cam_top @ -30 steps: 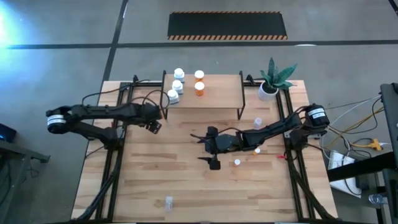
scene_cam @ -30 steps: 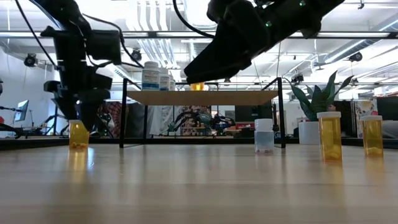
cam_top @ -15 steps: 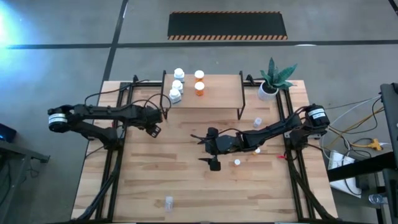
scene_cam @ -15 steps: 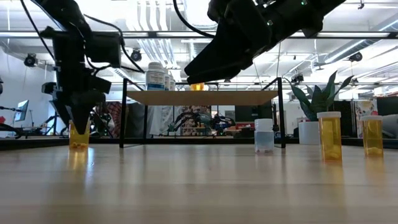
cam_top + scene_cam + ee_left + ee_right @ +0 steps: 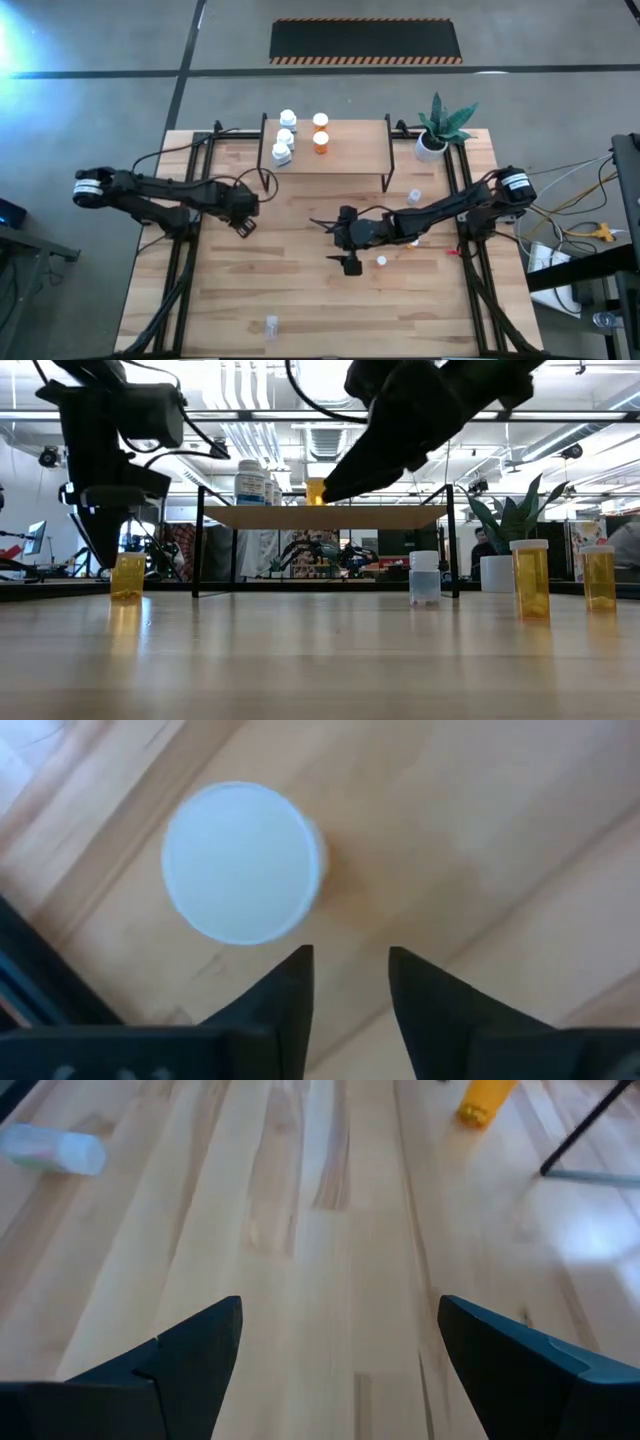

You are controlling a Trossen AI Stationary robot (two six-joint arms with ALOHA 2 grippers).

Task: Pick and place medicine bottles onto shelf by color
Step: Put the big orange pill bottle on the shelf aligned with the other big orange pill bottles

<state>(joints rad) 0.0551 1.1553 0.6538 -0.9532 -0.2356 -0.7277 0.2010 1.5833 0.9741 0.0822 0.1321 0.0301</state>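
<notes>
- The shelf [image 5: 340, 148] stands at the table's far edge. Three white bottles [image 5: 285, 136] sit in a row at its left end, with two orange bottles [image 5: 320, 134] just beside them.
- An orange bottle [image 5: 127, 575] stands upright on the table [image 5: 290, 290] near the shelf's left legs, directly beneath the left gripper [image 5: 244, 212].
- In the left wrist view, its white cap [image 5: 240, 862] lies just ahead of the two fingers [image 5: 290, 995]. These stand a narrow gap apart, hold nothing and do not touch the bottle.
- The right gripper [image 5: 347, 240] hovers over the table's middle. Its jaws are spread wide and empty.
- A capped bottle [image 5: 381, 261] stands just beside the right gripper. In the low view, two tall orange bottles [image 5: 530, 578] stand to the right.
- A small clear bottle [image 5: 414, 196] stands near the shelf's right legs.
- Another clear bottle [image 5: 270, 323] lies alone near the table's front edge.
- A potted plant [image 5: 440, 125] stands at the far right corner, right of the shelf.
</notes>
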